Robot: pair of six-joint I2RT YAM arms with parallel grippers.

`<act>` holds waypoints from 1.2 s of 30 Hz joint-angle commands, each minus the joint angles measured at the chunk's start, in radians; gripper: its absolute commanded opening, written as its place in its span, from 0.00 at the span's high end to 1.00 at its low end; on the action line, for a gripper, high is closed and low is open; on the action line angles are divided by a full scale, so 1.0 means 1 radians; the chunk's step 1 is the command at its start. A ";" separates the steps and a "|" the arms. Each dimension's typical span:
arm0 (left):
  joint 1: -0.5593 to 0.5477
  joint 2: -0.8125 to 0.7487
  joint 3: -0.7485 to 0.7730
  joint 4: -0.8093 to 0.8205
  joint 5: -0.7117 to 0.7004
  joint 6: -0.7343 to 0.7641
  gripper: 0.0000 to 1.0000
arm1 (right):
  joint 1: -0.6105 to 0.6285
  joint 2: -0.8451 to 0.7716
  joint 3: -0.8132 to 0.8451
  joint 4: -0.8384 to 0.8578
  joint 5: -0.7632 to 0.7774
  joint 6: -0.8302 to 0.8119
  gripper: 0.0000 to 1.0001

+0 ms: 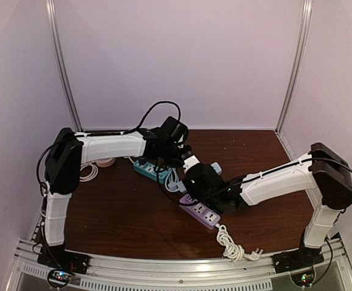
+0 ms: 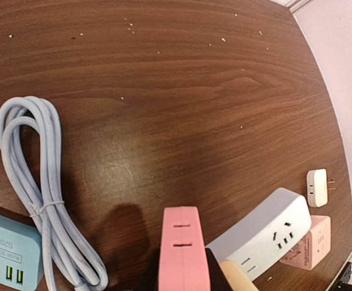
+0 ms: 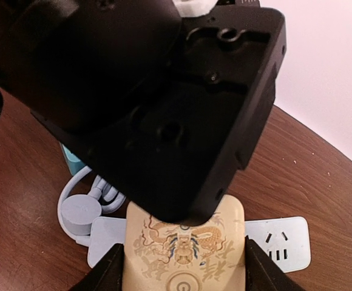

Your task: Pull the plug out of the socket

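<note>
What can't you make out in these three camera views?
Top view: the left arm and right arm hide both jaws and the plug-socket joint.
Right wrist view: a black housing covers the cream adapter's far end.
Left wrist view: the bottom edge cuts off the pink block; jaws unclear.

Two white-shelled arms, black at every joint. Left arm [image 1: 112, 145] carries a black cable [image 1: 155, 108] arching over its wrist. Right arm [image 1: 273, 185] has a black cable strapped along its shell. Right hand [image 3: 182, 273]: matte black housing [image 3: 164, 91], round screw holes [image 3: 227, 33], black fingers [image 3: 103, 274] either side.
</note>
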State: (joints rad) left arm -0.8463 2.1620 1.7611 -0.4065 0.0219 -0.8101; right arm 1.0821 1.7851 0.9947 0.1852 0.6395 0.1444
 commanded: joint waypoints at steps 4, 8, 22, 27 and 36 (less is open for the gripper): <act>0.071 -0.102 -0.027 0.148 -0.187 -0.028 1.00 | -0.034 -0.036 0.006 -0.125 0.042 0.091 0.83; 0.085 -0.102 0.003 0.146 -0.172 -0.076 1.00 | -0.014 -0.032 -0.005 -0.133 0.062 0.106 0.84; 0.144 -0.033 0.171 -0.023 -0.067 -0.092 1.00 | 0.022 -0.036 -0.065 -0.097 0.128 0.089 0.85; 0.165 0.017 0.219 -0.066 0.017 -0.083 1.00 | 0.035 -0.036 -0.071 -0.066 0.142 0.060 0.85; 0.127 -0.059 0.112 0.010 -0.119 -0.035 1.00 | -0.030 -0.059 -0.054 -0.124 0.030 0.128 0.85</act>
State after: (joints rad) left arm -0.8158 2.2162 1.9327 -0.5980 0.1196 -0.8742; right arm 1.0985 1.7596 0.9771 0.2249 0.6765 0.1509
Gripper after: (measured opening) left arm 0.168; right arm 0.596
